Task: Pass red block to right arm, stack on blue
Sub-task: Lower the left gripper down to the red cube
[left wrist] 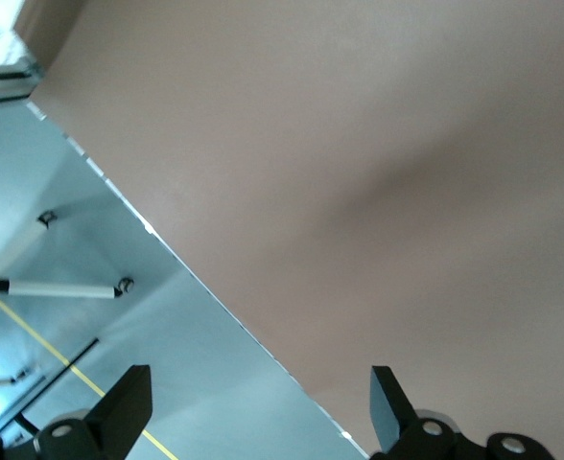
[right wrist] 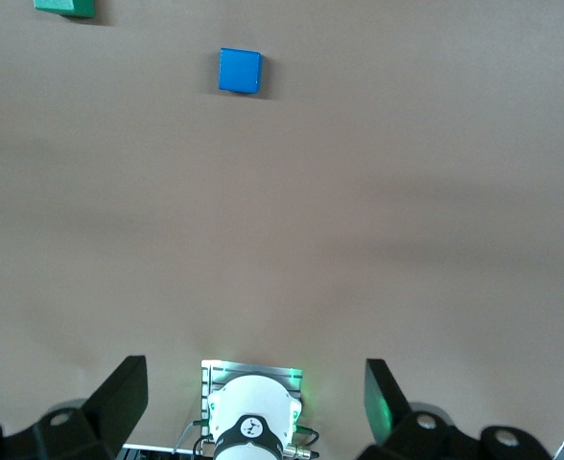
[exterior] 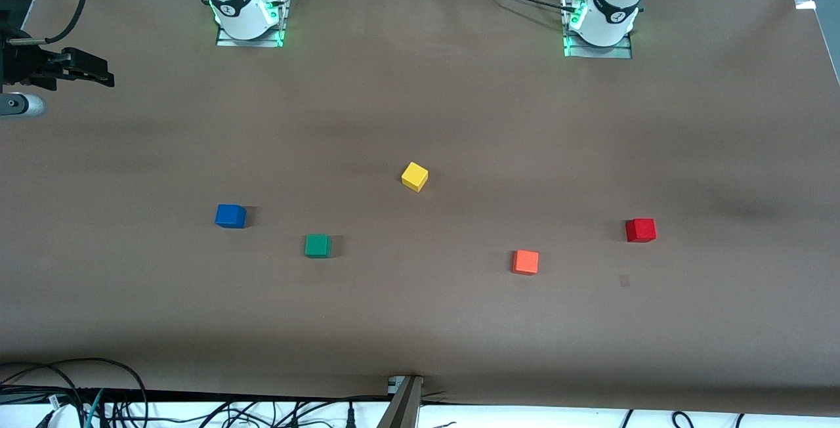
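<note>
Blocks lie scattered in the front view: red block [exterior: 640, 230] toward the left arm's end, blue [exterior: 230, 216] toward the right arm's, orange cube [exterior: 525, 262] risking confusion. Left wrist view: left gripper [left wrist: 261, 407] spread empty over the table edge. Right wrist view: right gripper [right wrist: 255, 398] spread, high above its own base; green cube [right wrist: 66, 7] near blue could be nudged

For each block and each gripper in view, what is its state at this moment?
red block: on the table, alone, not held.
blue block: on the table, nothing stacked on it.
green block: on the table, untouched.
orange block: on the table, untouched.
yellow block: on the table, turned at an angle.
left gripper: open, empty, over the table's edge.
right gripper: open, empty.
</note>
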You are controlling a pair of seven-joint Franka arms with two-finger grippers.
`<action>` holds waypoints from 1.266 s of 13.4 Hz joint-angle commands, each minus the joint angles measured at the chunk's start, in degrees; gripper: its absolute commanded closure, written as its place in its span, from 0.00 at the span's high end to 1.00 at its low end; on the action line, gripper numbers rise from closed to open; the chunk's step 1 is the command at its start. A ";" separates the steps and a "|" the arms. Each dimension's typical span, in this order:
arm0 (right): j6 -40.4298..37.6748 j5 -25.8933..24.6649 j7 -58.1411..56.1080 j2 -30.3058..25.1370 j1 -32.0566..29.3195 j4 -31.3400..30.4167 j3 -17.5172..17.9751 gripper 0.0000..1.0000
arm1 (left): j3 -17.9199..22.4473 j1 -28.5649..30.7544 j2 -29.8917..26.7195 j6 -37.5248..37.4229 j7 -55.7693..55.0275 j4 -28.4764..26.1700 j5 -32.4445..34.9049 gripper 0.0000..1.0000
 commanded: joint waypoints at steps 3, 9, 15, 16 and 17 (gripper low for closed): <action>0.06 0.99 0.03 -0.18 -0.41 0.02 0.08 1.00 | -0.95 6.41 9.31 6.21 20.65 4.21 -14.76 1.00; 0.06 0.99 0.03 -0.18 -0.41 0.02 0.08 1.00 | -0.95 14.25 18.99 0.88 48.02 8.87 -46.17 1.00; 0.15 0.99 0.03 -0.18 -0.41 0.02 0.08 1.00 | -0.95 16.01 26.54 -12.49 61.39 8.88 -61.21 1.00; 0.15 0.99 0.03 -0.18 -0.41 0.02 0.08 1.00 | -1.12 16.01 27.95 -12.50 61.49 9.05 -62.70 1.00; 0.15 0.99 0.03 -0.18 -0.41 0.02 0.08 1.00 | -1.30 16.01 28.66 -12.76 62.27 9.14 -63.59 1.00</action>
